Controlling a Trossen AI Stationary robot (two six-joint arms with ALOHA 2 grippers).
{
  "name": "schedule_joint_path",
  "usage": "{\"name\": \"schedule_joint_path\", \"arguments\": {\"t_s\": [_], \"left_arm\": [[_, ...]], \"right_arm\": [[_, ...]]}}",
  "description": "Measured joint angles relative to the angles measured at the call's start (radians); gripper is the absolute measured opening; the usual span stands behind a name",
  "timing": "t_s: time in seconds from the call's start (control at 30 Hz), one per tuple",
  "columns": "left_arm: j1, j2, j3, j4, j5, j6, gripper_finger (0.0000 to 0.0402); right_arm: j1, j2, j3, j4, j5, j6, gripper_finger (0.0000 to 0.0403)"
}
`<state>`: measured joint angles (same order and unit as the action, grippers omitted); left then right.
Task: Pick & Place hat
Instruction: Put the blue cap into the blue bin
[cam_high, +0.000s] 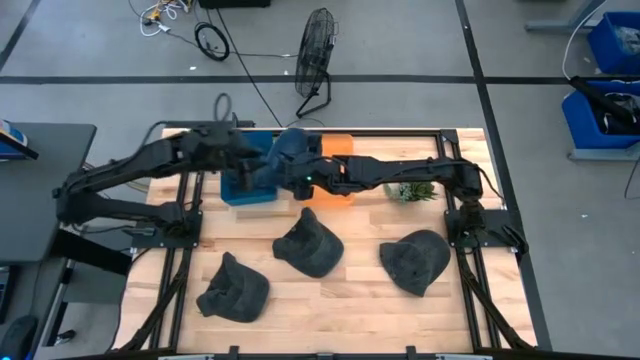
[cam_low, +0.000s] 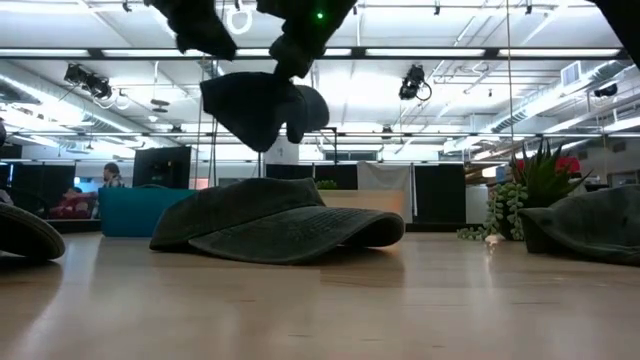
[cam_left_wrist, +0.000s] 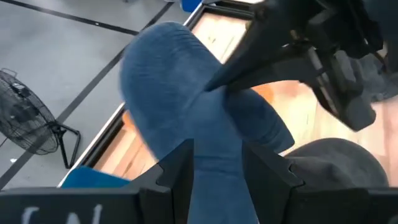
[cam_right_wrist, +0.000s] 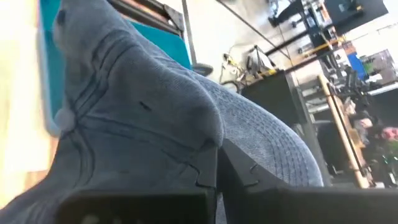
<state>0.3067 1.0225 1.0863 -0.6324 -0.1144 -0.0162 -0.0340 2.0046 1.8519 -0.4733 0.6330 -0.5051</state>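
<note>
A blue-grey cap (cam_high: 291, 148) hangs in the air over the blue bin (cam_high: 250, 190), with only my right gripper on it. In the low view the cap (cam_low: 262, 105) shows dark, lifted well above the table. My left gripper (cam_high: 243, 160) reaches in from the left and is part open. My right gripper (cam_high: 300, 177) comes from the right and is shut on it. Three dark caps lie flat on the wood: one near left (cam_high: 236, 290), one in the middle (cam_high: 308, 243), one near right (cam_high: 415, 262). My left gripper's two fingers (cam_left_wrist: 179, 169) are apart and pinch no cloth. The cap is lifted clear and bulges out beyond the fingers. My right gripper pinches the cap where crown meets brim (cam_right_wrist: 214, 140) between its two fingers (cam_right_wrist: 239, 171). In the left wrist view its fingers (cam_left_wrist: 249, 65) bite a crease (cam_left_wrist: 214, 87) in the cloth. The cap is clear of the table.
An orange bin (cam_high: 338, 146) stands beside the blue bin at the table's far edge. A small potted plant (cam_high: 411, 190) sits under the right arm. The middle cap (cam_low: 280, 225) sits near the centre of the low view. Bare wood lies along the near edge between the caps.
</note>
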Motion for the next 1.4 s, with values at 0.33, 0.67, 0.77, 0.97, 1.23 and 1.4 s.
{"name": "schedule_joint_path", "arguments": {"t_s": [0.33,0.67,0.77,0.97,1.23,1.4], "left_arm": [[-0.02,0.133,-0.001,0.04,-0.134,0.027,0.0138],[-0.019,0.162,0.0,0.088,-0.202,0.039,0.0138],[-0.022,0.135,0.001,0.129,-0.197,0.06,0.0138],[-0.036,0.135,0.001,0.161,-0.115,0.062,0.0138],[-0.036,0.156,0.0,0.133,-0.155,0.069,0.0138],[-0.036,0.156,0.001,0.107,-0.152,0.113,0.0138]], "right_arm": [[0.002,0.005,-0.014,0.041,-0.004,0.025,0.0004],[0.001,0.006,-0.015,-0.021,-0.034,0.041,0.0004],[0.002,0.006,-0.016,-0.087,-0.054,0.085,0.0004],[0.0,0.006,-0.016,-0.027,-0.049,0.087,0.0004],[0.004,0.006,-0.016,0.07,-0.047,0.058,0.0004],[0.005,0.006,-0.016,0.069,-0.051,0.051,0.0004]]}}
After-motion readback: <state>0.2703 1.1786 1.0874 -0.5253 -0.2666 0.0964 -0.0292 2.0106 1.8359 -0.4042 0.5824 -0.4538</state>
